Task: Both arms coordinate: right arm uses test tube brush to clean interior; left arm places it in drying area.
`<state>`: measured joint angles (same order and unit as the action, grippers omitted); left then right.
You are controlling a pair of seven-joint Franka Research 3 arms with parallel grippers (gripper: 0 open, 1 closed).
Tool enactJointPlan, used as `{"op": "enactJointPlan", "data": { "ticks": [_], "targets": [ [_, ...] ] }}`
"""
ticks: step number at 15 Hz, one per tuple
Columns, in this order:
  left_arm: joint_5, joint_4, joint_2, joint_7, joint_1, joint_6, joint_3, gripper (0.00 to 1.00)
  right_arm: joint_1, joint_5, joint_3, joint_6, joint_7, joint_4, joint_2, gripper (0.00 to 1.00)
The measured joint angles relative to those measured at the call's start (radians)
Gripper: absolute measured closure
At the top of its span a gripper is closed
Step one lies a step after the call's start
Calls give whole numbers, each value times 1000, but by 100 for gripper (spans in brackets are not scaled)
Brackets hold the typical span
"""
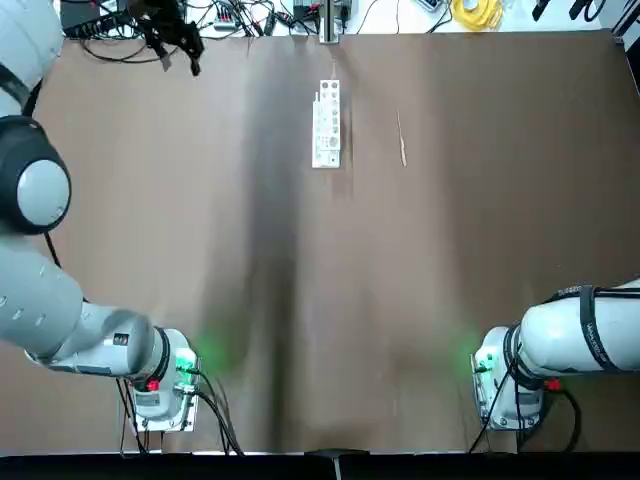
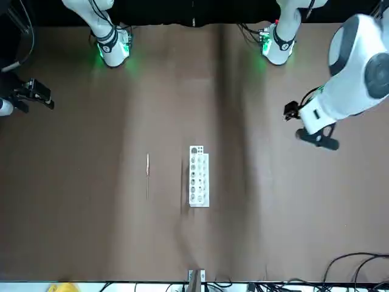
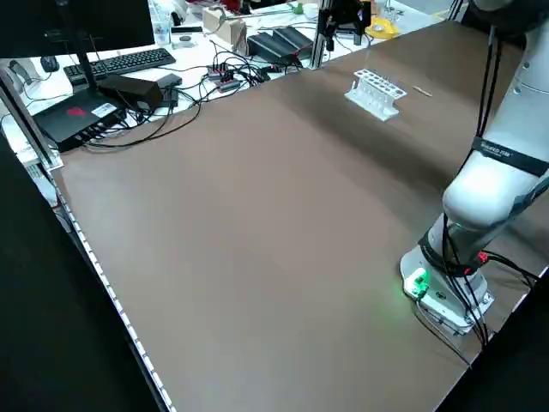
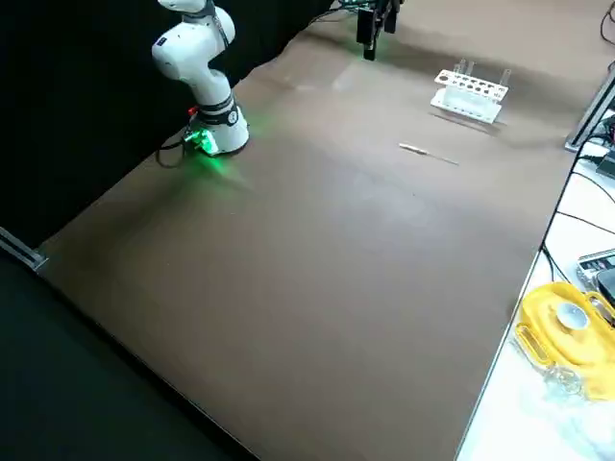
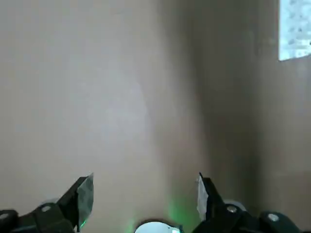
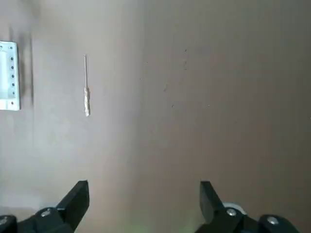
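Brush: [image 6: 86,94] lies flat on the brown table [image 1: 230,250], on the robot's right of the rack [image 1: 326,124], apart from it and roughly in line with its length.
Brush shaft: thin, straight and pale, narrower than the head.
Brush head: thicker, whitish to tan, slightly uneven along its edges; it is at the end nearer the robot's bases, while the bare shaft points to the far edge.
Brush shadow: a narrow dark line beside the head in the right wrist view.
Rack: white, long and narrow, with rows of round holes and an open space between its upper and lower levels; it stands on the far half of the table.
Tubes: clear and upright in the rack, seen in the right side view [image 4: 505,77].
Left gripper: [image 5: 145,198] black, over the far left part of the table; its fingers are apart, with nothing between them.
Right gripper: [image 6: 145,196] black, up over the robot's right side of the table, away from brush and rack; its fingers are apart and hold nothing.
Arm bases: both lit green, at the near edge.
Tray: yellow, on the white surface beyond the table's far edge [image 4: 567,336].
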<state>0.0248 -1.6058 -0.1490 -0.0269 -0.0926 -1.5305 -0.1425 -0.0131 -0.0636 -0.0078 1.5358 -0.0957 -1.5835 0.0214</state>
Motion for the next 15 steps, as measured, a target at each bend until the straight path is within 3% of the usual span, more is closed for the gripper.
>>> {"op": "enactJointPlan", "data": {
  "ticks": [4,10,15],
  "targets": [
    [0,39,-76,-53,-2,-26,-59,0,1,11,2,8,0,0,0,0],
    [-4,61,-82,-56,0,-38,-77,0,10,11,4,17,0,0,0,0],
    [-67,66,-82,-54,8,-39,-76,0,18,11,7,19,0,0,0,0]
  ]
}}
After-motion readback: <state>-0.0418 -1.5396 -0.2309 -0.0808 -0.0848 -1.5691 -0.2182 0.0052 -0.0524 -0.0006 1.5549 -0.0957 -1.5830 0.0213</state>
